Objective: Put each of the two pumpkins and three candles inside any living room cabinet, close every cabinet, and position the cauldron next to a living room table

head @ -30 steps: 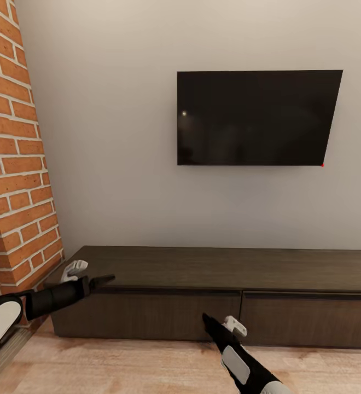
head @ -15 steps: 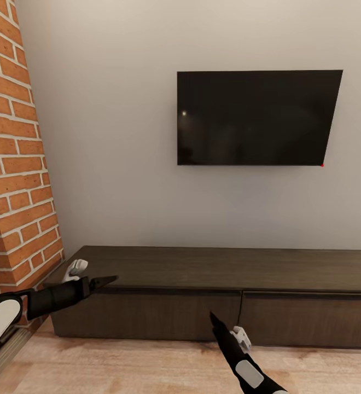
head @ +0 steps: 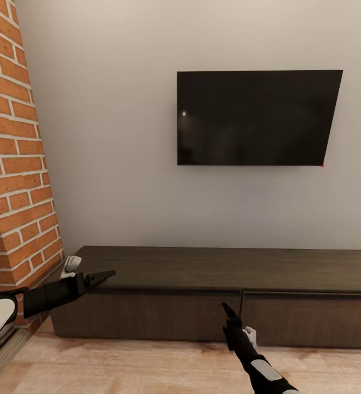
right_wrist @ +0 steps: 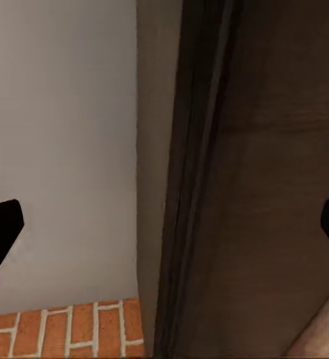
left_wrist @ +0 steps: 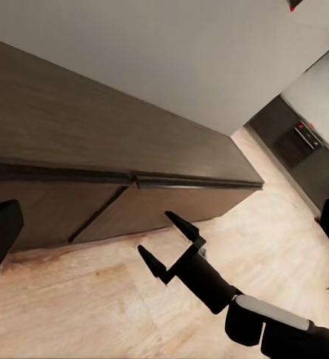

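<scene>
Lengthwise along the wall runs the cabinet [head: 213, 284], fronts shut; both right gripper [left_wrist: 167, 241] and left gripper [head: 100, 276] spread.

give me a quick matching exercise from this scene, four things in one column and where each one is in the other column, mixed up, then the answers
Things:
1. television
2. brick wall
3. cabinet
4. right gripper

Places:
A. low along the white wall, both fronts shut
B. at the room's left side, beside the cabinet's end
C. mounted high on the white wall
D. in front of the seam between the two cabinet fronts, fingers apart

Pairs: 1-C, 2-B, 3-A, 4-D
</scene>
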### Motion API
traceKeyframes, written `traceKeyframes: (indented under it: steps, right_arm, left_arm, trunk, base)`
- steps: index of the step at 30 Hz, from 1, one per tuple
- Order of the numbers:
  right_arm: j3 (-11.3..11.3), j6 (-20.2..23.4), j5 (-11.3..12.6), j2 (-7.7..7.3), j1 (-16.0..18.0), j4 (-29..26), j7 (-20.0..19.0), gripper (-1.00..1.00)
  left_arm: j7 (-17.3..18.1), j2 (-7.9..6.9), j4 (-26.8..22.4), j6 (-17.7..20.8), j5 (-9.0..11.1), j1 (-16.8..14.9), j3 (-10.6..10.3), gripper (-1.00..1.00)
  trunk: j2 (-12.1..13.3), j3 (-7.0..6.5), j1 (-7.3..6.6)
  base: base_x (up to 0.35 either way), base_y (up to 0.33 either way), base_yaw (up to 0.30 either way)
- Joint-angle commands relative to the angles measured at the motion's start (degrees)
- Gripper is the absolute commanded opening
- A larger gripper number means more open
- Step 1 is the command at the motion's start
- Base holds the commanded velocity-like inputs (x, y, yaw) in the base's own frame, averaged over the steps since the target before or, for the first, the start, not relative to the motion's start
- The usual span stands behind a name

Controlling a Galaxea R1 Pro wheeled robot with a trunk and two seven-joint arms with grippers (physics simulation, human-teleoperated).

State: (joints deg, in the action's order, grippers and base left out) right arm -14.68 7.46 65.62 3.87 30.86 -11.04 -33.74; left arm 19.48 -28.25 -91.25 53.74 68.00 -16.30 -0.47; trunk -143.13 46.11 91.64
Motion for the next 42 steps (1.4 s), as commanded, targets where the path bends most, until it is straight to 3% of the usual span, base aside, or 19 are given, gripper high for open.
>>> traceKeyframes:
  steps: [1, 10, 42]
  right_arm:
    - [-0.5, 1.1, 0.8, -0.04, 0.0, 0.0, -0.3, 1.00]
    - [-1.9, 2.8, 2.7, -0.44, 0.0, 0.1, -1.1, 1.00]
    - [-2.3, 2.8, 2.8, -0.87, -0.1, 1.0, -0.3, 1.00]
  left_arm:
    - [0.7, -0.04, 0.0, 0.1, -0.2, 0.0, 0.0, 1.00]
    - [3.5, -0.05, 0.0, 0.1, -0.2, 0.0, 0.2, 1.00]
    - [4.8, -0.06, 0.0, 0.4, -0.1, 0.0, 0.2, 1.00]
  trunk:
    - [0.0, 0.06, -0.01]
    - [0.0, 0.06, -0.01]
    - [0.0, 0.06, -0.01]
  base:
    - [0.094, 0.000, 0.000]
    - [0.109, 0.000, 0.000]
    - [0.139, 0.000, 0.000]
